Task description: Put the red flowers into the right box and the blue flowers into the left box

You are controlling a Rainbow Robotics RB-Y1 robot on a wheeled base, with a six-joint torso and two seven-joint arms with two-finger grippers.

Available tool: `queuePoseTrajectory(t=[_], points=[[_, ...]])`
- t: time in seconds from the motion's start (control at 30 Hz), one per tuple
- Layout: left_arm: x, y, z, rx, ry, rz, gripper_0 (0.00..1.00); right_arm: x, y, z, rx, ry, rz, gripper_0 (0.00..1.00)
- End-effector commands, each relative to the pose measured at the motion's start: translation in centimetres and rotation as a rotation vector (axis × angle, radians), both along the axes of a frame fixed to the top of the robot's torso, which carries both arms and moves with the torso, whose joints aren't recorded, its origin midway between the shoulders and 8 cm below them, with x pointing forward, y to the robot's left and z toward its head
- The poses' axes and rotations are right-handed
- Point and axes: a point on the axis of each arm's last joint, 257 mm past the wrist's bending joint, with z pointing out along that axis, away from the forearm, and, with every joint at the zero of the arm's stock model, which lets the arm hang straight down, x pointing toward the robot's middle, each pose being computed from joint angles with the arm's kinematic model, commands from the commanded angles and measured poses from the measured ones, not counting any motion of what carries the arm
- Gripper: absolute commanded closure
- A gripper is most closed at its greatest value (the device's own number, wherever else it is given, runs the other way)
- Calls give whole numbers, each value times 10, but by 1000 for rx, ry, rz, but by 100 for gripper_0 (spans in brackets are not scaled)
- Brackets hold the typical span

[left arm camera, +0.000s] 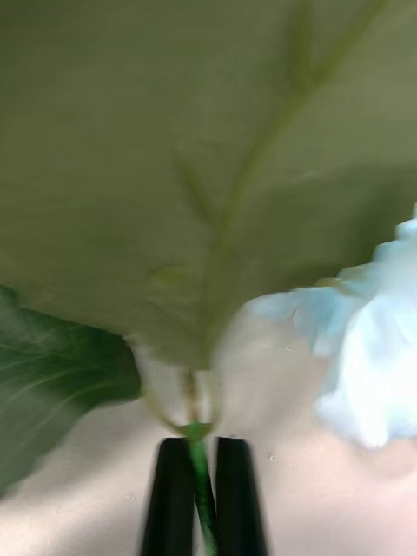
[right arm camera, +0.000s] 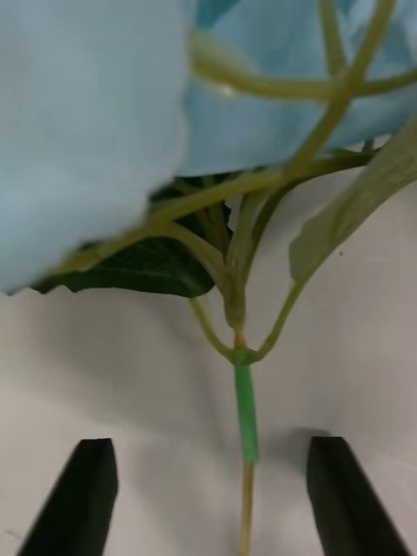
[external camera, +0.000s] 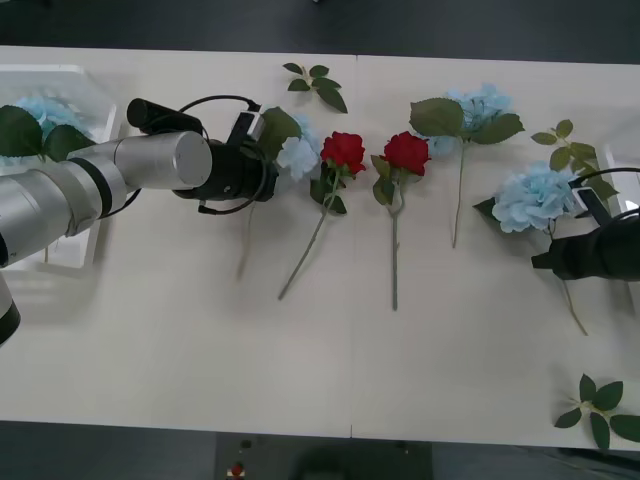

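As red flowers (external camera: 343,150) crowd a clamped blue flower (external camera: 298,155) (touching).

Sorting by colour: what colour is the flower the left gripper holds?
Pale blue; clearest in the front view.

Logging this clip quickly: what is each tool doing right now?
Left tool: shut on a blue flower stem.
Right tool: open, straddling another blue flower's stem, not gripping it.
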Motion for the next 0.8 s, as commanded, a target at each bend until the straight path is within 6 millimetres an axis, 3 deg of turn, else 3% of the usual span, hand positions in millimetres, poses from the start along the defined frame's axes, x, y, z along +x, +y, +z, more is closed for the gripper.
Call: queuePoseTrajectory(t=[0.03, 0.23, 0.53, 0.63, 0.8], points=[[11, 2, 19, -25, -14, 32, 100, 17, -1, 10, -50, -53, 37, 100], [11, 3, 19, -24, -14, 32, 100, 21, -4, 12, -69, -66, 45, 100], [13, 11, 31, -28, 5, 35, 100, 38, 5, 50, -12, -89, 44, 100], [10, 16, 41, -39, 41, 30, 100, 38, 1, 87, 14, -72, 57, 100], [9, 30, 58, -47, 62, 24, 100, 23, -6, 180, 88, -18, 104, 100]])
